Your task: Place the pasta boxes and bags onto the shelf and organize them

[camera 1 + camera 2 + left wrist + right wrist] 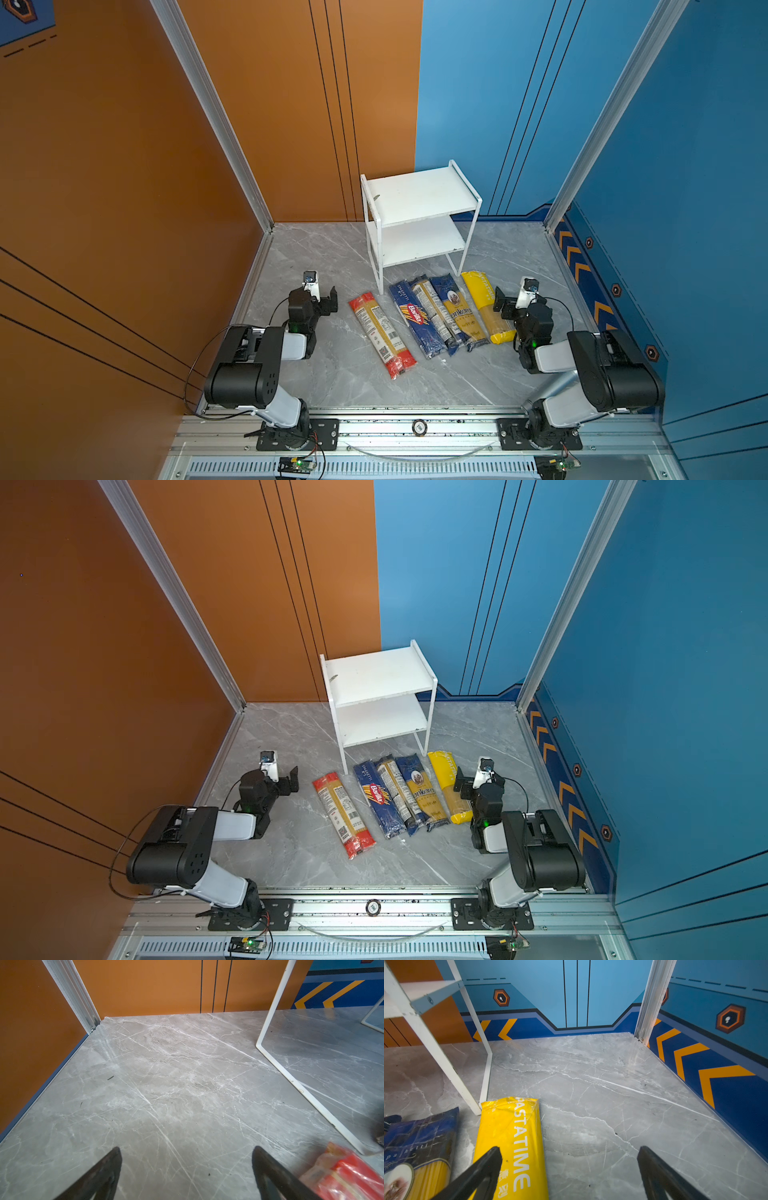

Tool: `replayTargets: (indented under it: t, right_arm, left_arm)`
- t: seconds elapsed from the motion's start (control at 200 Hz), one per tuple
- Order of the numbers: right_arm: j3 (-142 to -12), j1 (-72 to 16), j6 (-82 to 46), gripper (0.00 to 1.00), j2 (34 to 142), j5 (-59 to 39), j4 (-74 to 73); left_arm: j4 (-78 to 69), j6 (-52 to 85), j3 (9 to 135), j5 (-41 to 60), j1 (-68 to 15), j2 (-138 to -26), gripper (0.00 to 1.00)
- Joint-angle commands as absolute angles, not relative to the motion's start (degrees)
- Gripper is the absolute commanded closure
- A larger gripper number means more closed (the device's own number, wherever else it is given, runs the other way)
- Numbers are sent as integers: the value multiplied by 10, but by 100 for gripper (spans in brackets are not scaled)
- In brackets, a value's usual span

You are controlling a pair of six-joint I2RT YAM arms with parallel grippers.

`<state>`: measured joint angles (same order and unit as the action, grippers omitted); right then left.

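While the grey worktop [332, 374] carries five long pasta packs by our count, all lying flat on the near side of the shelf [419, 195], we count one such shelf, white, with two boards and thin frame legs; from left to right in both top views the packs are the red-ended clear pack [382, 334], lying apart from the rest, then the dark blue Barilla pack [415, 322], the clear pack with a dark-blue label [436, 309], the blue-yellow pack with a portrait [457, 313] and the bright yellow pack [482, 299], these four pressed side by side; the labelled clear pack overlaps its neighbours, and which lies on top we cannot tell; we count two pincers; the left pincer [187, 1147] has its jaws spread wide over bare worktop and has hold of nothing; the right pincer [569, 1147] is spread just as wide and grips nothing, though one of its fingers [481, 1169] stands in front of the yellow pack, and whether it touches the wrapper we cannot tell; in both top views this pincer hides part of that pack's right side; in the left wrist view only a blurred red end of the red-ended pack shows, cut off at the frame edge; in the right wrist view the portrait pack is cut off too, and the yellow pack's far end lies just beside a foot of the shelf.
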<state>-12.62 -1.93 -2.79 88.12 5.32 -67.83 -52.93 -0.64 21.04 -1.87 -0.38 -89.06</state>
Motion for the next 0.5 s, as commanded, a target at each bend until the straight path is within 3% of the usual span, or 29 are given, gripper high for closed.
replayTargets:
  t: [0.0, 0.26, 0.496]
  right_arm:
    - [-113, -22, -29, 0, 894, 78, -722]
    - [-113, -19, -32, 0, 889, 76, -719]
    - [-135, -17, -30, 0, 798, 61, -593]
  left_arm:
    - [-547, -9, 201, -26, -5, -879, 2]
    - [-547, -10, 174, -32, -6, -818, 2]
    - [-461, -11, 175, -20, -11, -709, 2]
